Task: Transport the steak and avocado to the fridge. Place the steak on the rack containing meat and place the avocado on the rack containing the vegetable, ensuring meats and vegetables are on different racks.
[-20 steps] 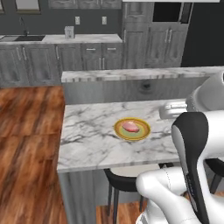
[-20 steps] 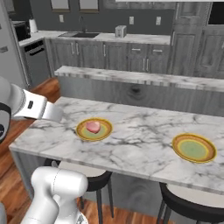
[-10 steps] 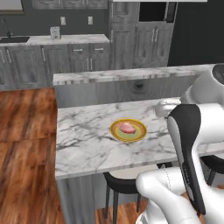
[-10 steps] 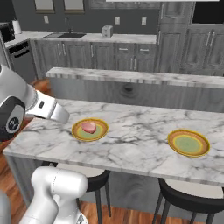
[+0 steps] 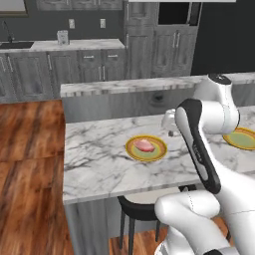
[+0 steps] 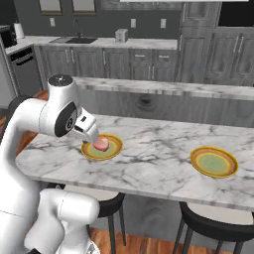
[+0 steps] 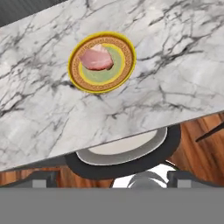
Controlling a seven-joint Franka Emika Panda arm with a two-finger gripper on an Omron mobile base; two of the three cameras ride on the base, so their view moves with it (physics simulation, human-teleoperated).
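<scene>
Steak (image 5: 144,145) is seen lying on a yellow-rimmed green plate (image 5: 133,151), just right of centre in the left base view, on the marble table (image 5: 94,159). In the hand view the steak (image 7: 97,58) sits on the upper left part of the plate (image 7: 114,73), in the upper middle of the frame, well apart from the fingertips at the bottom edge. In the right base view the steak (image 6: 101,144) is partly hidden behind the white hand, on the plate (image 6: 112,151) at left of centre.

Tool (image 7: 112,180) is held above the near table edge, jaws spread wide, nothing between them; only the fingertips (image 7: 43,179) are seen, low in the hand view. Nothing is gripped.

A second plate (image 6: 214,161) of the same kind is seen bare at right of centre in the right base view, well apart from the first; its edge (image 5: 242,138) is seen at the right border of the left base view.

A dark round stool (image 7: 124,156) is seen under the table edge, lower middle of the hand view. Grey cupboards (image 6: 109,62) run along the top of both base views.
</scene>
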